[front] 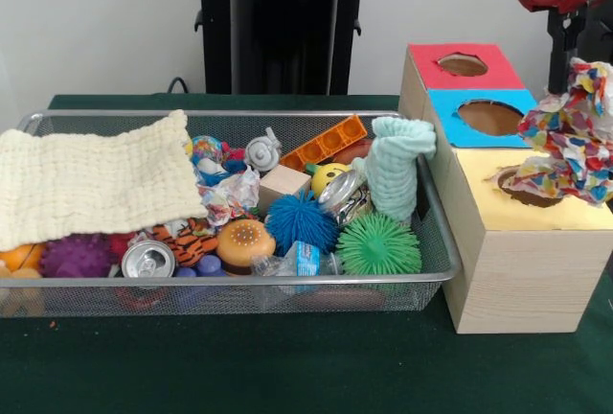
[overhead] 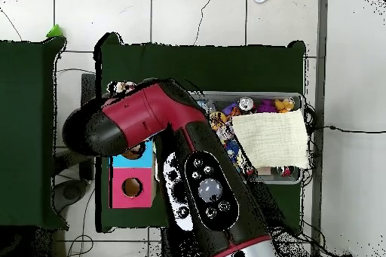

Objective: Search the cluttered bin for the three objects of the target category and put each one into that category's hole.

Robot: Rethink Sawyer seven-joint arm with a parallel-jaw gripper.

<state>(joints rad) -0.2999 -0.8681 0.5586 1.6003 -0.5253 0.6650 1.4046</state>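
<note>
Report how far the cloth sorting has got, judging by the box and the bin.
Done: nothing is visibly finished.
In hand: a patterned cloth hangs from the arm over the wooden box, its lower end above the yellow-surround hole. The gripper's tips are hidden behind the cloth.
Left: another patterned cloth still lies in the wire mesh bin among the toys. No third one shows; it may be under the cream waffle cloth.

In the front view, the wooden box (front: pixel 517 241) stands right of the wire bin (front: pixel 230 294); a printed cloth (front: pixel 570 136) hangs over its nearest hole (front: pixel 527 189).

No legible text — anywhere.
</note>
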